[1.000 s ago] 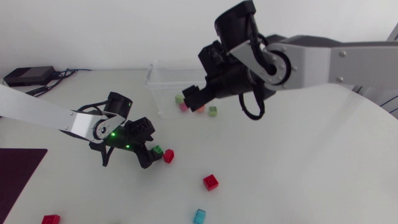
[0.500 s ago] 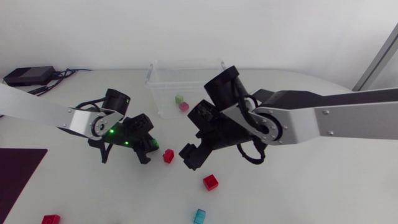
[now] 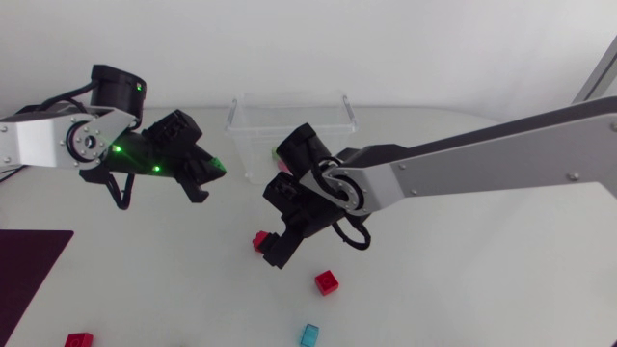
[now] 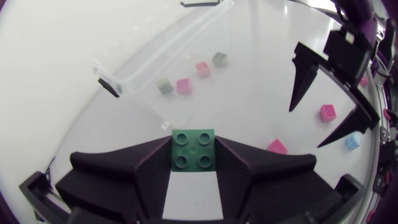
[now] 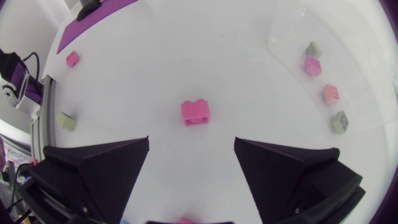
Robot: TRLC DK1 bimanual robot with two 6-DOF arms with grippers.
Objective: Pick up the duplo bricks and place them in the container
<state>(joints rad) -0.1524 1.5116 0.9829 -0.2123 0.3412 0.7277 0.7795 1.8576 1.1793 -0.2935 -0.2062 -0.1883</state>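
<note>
My left gripper [image 3: 206,171] hangs raised above the table's left half, shut on a green brick [image 4: 193,149] that sits square between its fingers. The clear container [image 3: 289,118] stands at the back centre with several small bricks inside, pink [image 4: 183,85] and pale green [image 4: 164,86] among them. Low over the table's middle, my right gripper [image 3: 275,247] is open. A red brick [image 3: 259,241] lies on the table just ahead of its spread fingers, seen as the brick [image 5: 195,112] in the right wrist view, untouched.
Another red brick [image 3: 327,281] and a blue brick [image 3: 308,334] lie nearer the front edge. A third red brick [image 3: 79,339] sits at the front left beside a dark purple mat [image 3: 24,270]. A black box with cables [image 3: 10,164] is behind my left arm.
My left gripper shut on the green brick and lifted it up and back to the left. My right arm swung down from the container to hover at the red brick.
</note>
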